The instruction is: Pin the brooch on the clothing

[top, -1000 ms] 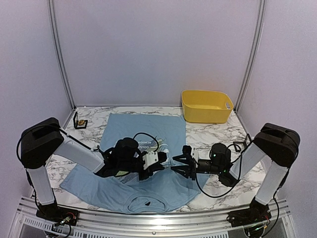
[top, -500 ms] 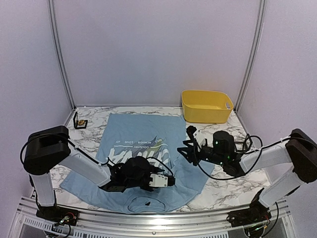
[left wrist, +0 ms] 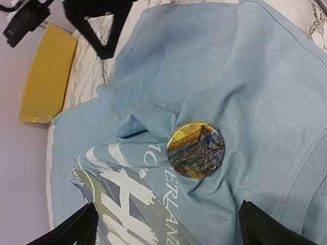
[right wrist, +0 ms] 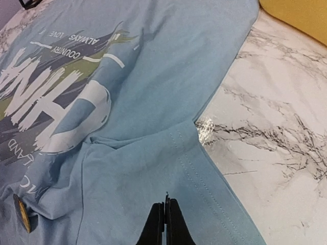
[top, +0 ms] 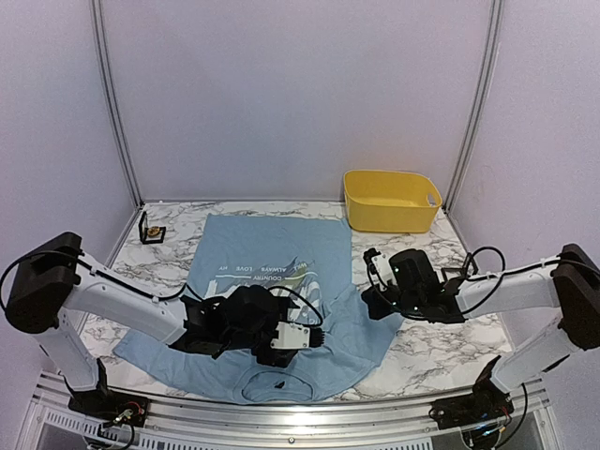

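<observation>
Marble, white with grey veins, makes the top of the table [top: 427,352]. The light blue T-shirt [top: 272,246] is spread flat on the middle of it, with its neck hole toward the arms. On the chest there are big white letters and green-yellow streaks. The cloth is bunched into small folds just beside the print.

A yellow bin [top: 389,202] sits at the far right of the table, off the shirt.

The left arm reaches in low over the near part of the shirt. In the left wrist view, the left gripper [left wrist: 167,205] has its two black fingers [left wrist: 82,227] spread wide apart, with nothing between them but blue cloth. The right arm comes in from the right side. In the right wrist view, the right gripper [right wrist: 165,201] has its fingers pressed tight together. It points at the sleeve seam near the edge of the shirt, and I see nothing held in it.

The brooch [left wrist: 195,149] is a round badge with a yellow and blue picture. It lies on the shirt beside the folds and the print, in front of the left gripper's open fingers. I cannot tell if its pin goes through the cloth. The right wrist view shows it edge-on at the lower left.

A tiny dark and gold thing [top: 150,231] stands in the far left corner, too small to make out.
</observation>
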You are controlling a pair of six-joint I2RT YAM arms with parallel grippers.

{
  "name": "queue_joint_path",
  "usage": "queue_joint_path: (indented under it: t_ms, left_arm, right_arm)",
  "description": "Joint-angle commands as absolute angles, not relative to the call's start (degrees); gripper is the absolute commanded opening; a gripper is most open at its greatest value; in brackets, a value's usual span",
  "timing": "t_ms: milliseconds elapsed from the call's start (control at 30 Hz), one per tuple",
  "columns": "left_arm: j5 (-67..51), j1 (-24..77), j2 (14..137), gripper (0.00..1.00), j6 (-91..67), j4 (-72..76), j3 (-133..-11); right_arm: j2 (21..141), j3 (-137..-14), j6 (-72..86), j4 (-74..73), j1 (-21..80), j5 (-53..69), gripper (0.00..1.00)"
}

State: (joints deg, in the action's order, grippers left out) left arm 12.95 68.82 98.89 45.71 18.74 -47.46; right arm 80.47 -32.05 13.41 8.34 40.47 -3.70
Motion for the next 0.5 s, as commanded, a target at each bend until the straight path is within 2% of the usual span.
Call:
queue_joint_path:
  t_ms: [0, 100, 200, 300, 467]
  left_arm:
    - [8.04, 62.56, 94.81, 0.99, 30.18, 4.15, -51.56]
    - [8.96, 52.69, 98.05, 0.98, 11.17, 2.79, -57.22]
    - [7.55, 43.19, 105.14, 0.89, -3.64, -2.50, -64.02]
    - [7.47, 36.69, 110.08, 0.85, -11.26, -1.66, -65.40]
    - [11.18, 31.04, 115.67, 0.85, -15.55, -1.21, -67.90]
  right_arm:
    - [84.68, -35.28, 21.35, -2.51, 40.19, -7.33, 0.00]
    - [87.05, -35.11, 25.61, -4.46, 40.03, -10.95, 0.00]
    - [89.18, -34.54, 29.05, -5.95, 40.03, -13.71, 0.00]
    - [89.71, -34.35, 33.40, -10.69, 39.95, -18.23, 0.00]
    - [82.21, -29.68, 39.40, -14.56, 39.74, -23.65, 0.00]
